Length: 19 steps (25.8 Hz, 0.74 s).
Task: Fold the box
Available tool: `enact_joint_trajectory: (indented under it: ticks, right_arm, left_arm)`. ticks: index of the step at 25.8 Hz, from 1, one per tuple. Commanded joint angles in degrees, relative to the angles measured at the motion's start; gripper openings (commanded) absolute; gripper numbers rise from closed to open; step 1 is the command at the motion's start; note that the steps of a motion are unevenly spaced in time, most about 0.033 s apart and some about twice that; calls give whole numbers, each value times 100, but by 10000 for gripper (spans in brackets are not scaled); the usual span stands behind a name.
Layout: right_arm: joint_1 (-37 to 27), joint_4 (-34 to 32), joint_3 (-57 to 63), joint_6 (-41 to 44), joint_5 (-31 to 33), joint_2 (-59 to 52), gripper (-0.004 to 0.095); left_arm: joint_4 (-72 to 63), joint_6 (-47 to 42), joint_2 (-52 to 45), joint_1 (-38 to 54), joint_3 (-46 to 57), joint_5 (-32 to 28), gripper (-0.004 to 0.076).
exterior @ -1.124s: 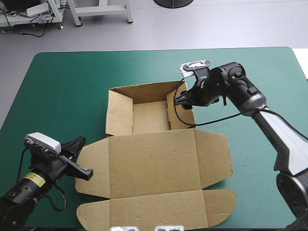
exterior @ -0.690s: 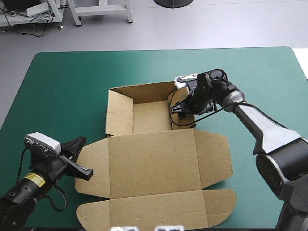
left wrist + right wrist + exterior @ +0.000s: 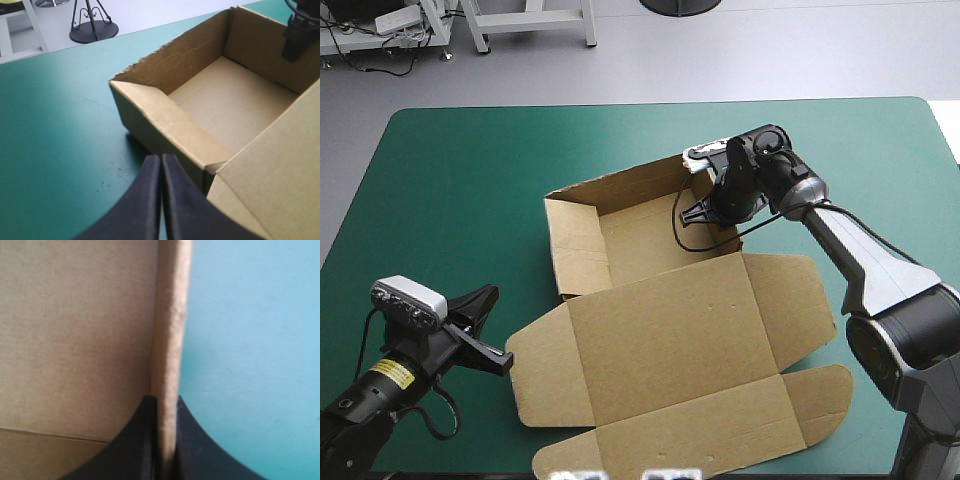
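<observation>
The brown box lies mid-table as an open tray with raised walls, its lid flat toward the near edge, side flaps spread. My right gripper stands over the tray's right wall and is shut on the box: in the right wrist view the wall's edge runs between the fingers of my right gripper. My left gripper is shut and holds nothing, high over the cover left of the lid. In the left wrist view my left gripper points at the tray's near left corner, short of it.
The teal-green cover surrounds the box. The lid's front flap reaches close to the table's near edge. The right arm stretches across the right side of the table.
My right gripper came down over the tray's right wall and shut on it. The whole box has turned and shifted to the right. The left arm has not moved.
</observation>
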Motion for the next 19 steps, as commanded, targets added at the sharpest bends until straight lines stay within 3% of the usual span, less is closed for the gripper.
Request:
enact_joint_trajectory:
  ticks: [1,5,10,19]
  right_arm:
    - [-196,-755,-262,-23,200,-323,-6]
    - [-1167,-674,-298,-93,423,-323,-10]
    - [-1924,-613,-348,-287,423,-323,-24]
    - [-3691,141,-385,-519,351,-313,-23]
  left_arm:
    - [-120,-18,43,-27,-151,-399,-6]
    - [-110,-18,43,-27,-151,-399,-6]
    - [-77,-18,43,-27,-151,-399,-6]
    - [-67,-2,43,-27,-151,-373,-6]
